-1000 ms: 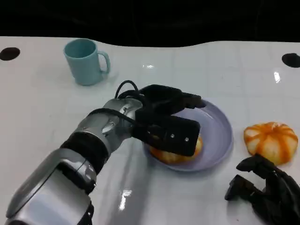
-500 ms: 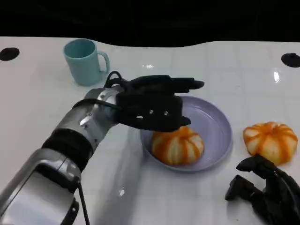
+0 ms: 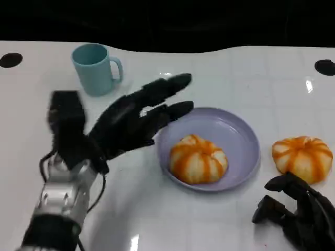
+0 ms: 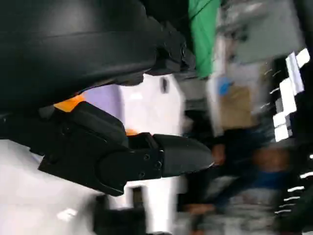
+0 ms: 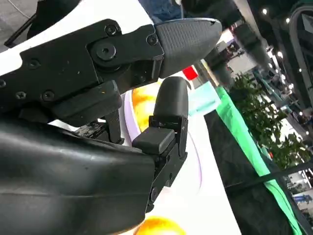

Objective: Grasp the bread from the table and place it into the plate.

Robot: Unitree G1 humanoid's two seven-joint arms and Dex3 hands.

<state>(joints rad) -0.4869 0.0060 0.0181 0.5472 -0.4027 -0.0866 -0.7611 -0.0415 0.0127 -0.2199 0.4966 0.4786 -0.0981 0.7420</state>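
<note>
Left hand has pulled back toward 9 o'clock, fingers spread, empty; bread sits in plate. Right hand curled, empty.

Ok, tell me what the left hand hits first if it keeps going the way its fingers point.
Probably nothing: the left hand points up-right, passing the plate's far rim toward bare table. Depth is uncertain.

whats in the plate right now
One orange-striped bread sits in the lavender plate, toward its near-left side, with the rest of the dish bare. The plate surface directly under the bread is covered, so nothing there can be seen.
</note>
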